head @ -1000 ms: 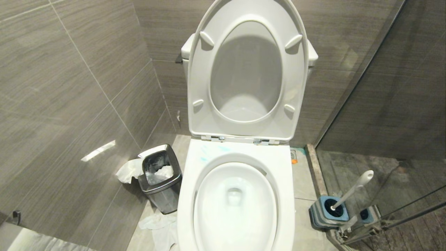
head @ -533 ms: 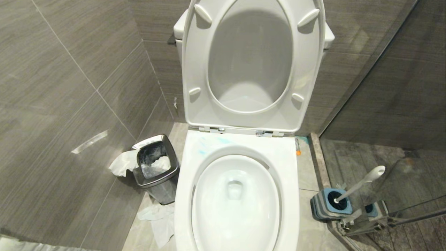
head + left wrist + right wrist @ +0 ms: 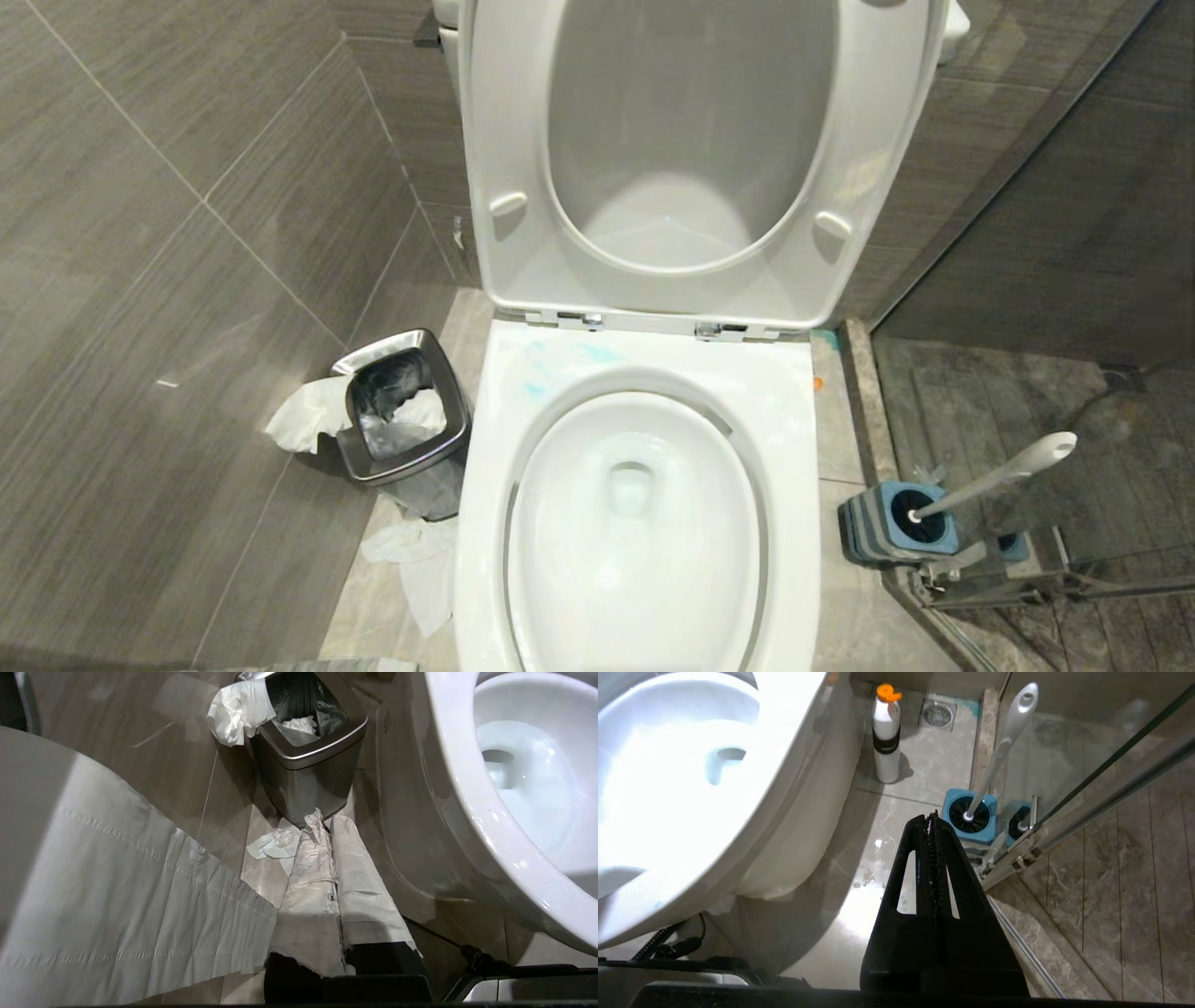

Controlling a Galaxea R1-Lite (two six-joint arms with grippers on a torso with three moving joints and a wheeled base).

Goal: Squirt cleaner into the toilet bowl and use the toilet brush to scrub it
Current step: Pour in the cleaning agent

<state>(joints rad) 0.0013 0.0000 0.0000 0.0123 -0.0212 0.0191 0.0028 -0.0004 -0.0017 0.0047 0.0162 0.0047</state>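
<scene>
The white toilet bowl (image 3: 803,448) fills the middle of the head view, seat and lid raised against the tank. Faint turquoise streaks of cleaner (image 3: 537,385) mark the back left of its rim. The toilet brush (image 3: 1013,469) stands with its grey handle leaning in a blue-and-grey holder (image 3: 873,534) on the floor to the right. Neither gripper shows in the head view. My right gripper (image 3: 931,816) is shut and empty, low beside the bowl (image 3: 668,812), pointing toward the brush (image 3: 1004,742). My left gripper (image 3: 328,822), fingers wrapped in white, is shut left of the bowl (image 3: 458,788).
A steel waste bin (image 3: 401,411) with tissue stands left of the toilet, crumpled paper (image 3: 420,560) before it. A white bottle with an orange cap (image 3: 886,737) stands by the bowl's right side. A glass shower partition (image 3: 1074,579) runs just behind the brush holder. A toilet paper strip (image 3: 117,905) hangs near the left gripper.
The whole head view has shifted: the toilet looks larger and the lid runs off the top, so the camera moved. Nothing in the scene itself has moved.
</scene>
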